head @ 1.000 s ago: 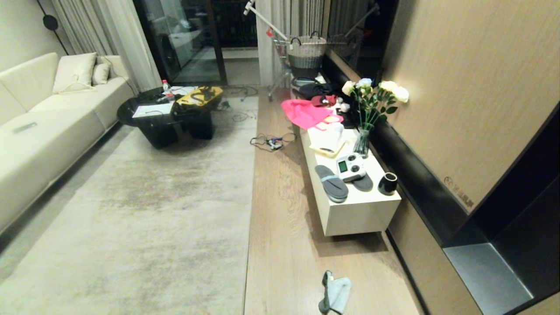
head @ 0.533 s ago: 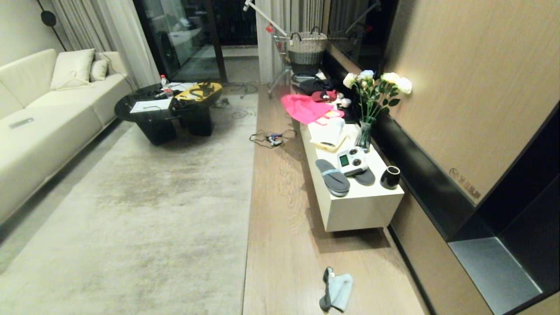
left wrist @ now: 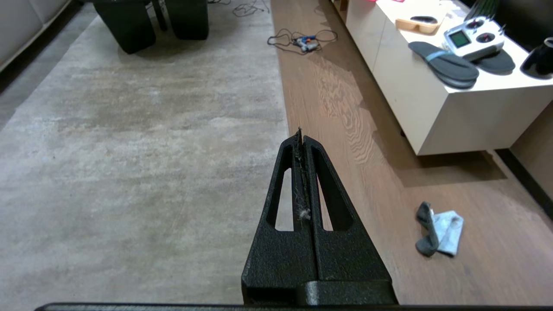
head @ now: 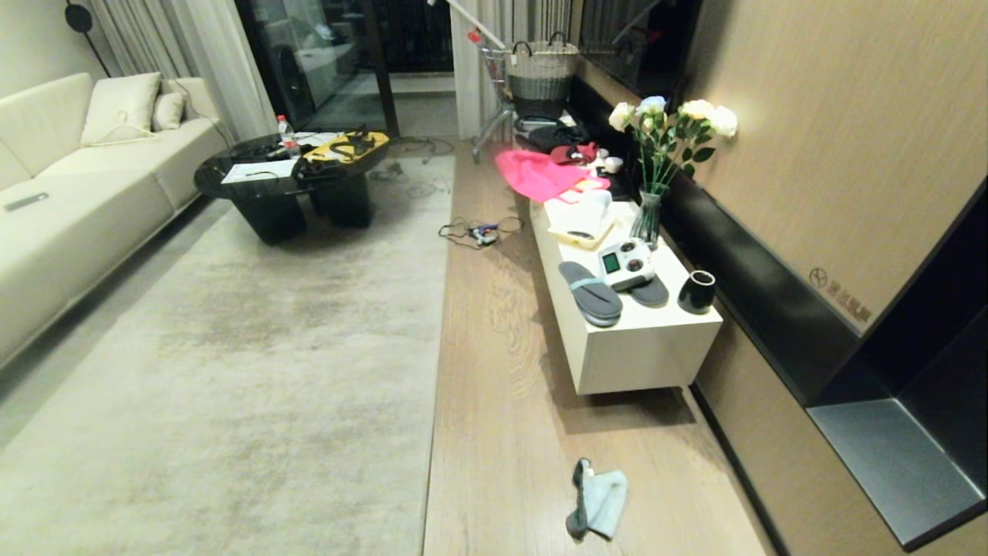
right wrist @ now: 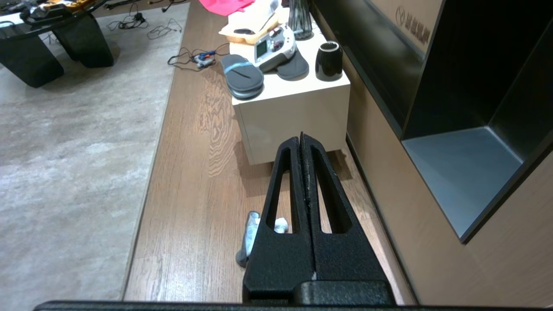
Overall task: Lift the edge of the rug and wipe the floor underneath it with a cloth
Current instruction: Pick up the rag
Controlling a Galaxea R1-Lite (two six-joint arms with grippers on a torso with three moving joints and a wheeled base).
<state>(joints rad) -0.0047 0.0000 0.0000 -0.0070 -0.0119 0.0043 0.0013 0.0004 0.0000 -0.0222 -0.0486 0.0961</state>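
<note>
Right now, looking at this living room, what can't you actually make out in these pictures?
- Cloth: in the right wrist view, mostly hidden behind the right tool.
- Floor under the rug: covered in every view; the rug edge lies flat.
- Sofa: cut off by the head view's left edge.
- Cable tangle: too small to identify.

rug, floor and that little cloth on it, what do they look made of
Rug: pale beige-grey short-pile textile, matte and mottled. Floor: wood or wood-look planks, judging by the grain lines and slight sheen. Cloth: soft fuzzy fabric, perhaps microfibre, crumpled, dark grey on one side and pale bluish on the other.
</note>
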